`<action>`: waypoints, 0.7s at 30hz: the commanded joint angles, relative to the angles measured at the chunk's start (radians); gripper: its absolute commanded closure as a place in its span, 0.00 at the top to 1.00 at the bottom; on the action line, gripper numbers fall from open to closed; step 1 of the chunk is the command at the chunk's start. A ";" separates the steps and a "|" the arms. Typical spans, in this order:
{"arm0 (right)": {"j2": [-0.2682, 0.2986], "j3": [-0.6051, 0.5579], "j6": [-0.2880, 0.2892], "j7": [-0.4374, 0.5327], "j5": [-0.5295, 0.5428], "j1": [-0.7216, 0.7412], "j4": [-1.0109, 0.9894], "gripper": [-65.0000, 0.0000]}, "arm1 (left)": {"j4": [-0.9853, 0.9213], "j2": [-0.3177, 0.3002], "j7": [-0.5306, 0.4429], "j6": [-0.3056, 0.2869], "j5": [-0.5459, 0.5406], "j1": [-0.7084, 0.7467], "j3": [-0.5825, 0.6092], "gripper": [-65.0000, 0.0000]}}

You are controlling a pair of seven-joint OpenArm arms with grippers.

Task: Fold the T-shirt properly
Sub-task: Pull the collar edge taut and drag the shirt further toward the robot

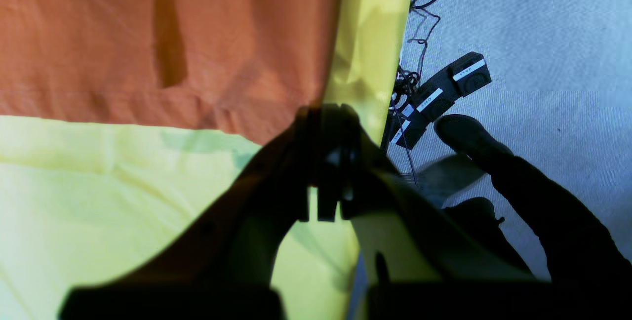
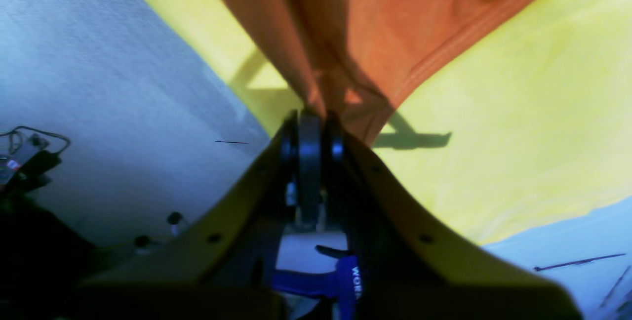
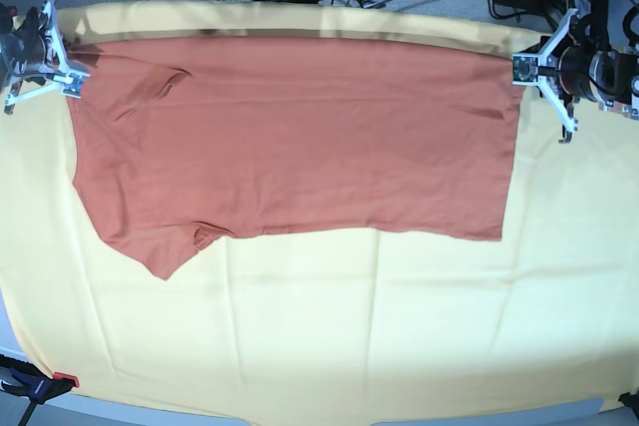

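Thin rust T-shirt [image 3: 300, 137], flat rectangle

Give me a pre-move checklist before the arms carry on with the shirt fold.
1. Left gripper shut on the T-shirt corner: ok; orange fabric runs into the closed jaws in the left wrist view.
2. Right gripper shut on the opposite corner: ok; fabric bunches into its jaws in the right wrist view.
3. Top edge taut between grippers: ok, straight in the base view.
4. Body flat on the yellow cloth: not ok, top edge held up in the air; wrinkles near the right gripper.
5. Lower sleeve tidy: not ok, it pokes out as a point.
6. Both layers pinched: cannot tell.
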 commanded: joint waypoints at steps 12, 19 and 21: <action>0.028 0.011 0.027 -0.077 0.112 0.005 0.011 0.00 | 0.066 -0.090 0.072 -0.001 -0.099 -0.005 -0.012 0.00; 0.031 0.011 0.035 -0.083 0.114 -0.044 0.011 0.00 | 0.066 -0.104 0.072 -0.001 -0.099 -0.003 -0.012 0.00; 0.031 0.011 0.039 -0.087 0.108 -0.064 0.011 0.00 | 0.066 -0.104 0.072 -0.001 -0.099 -0.003 -0.012 0.00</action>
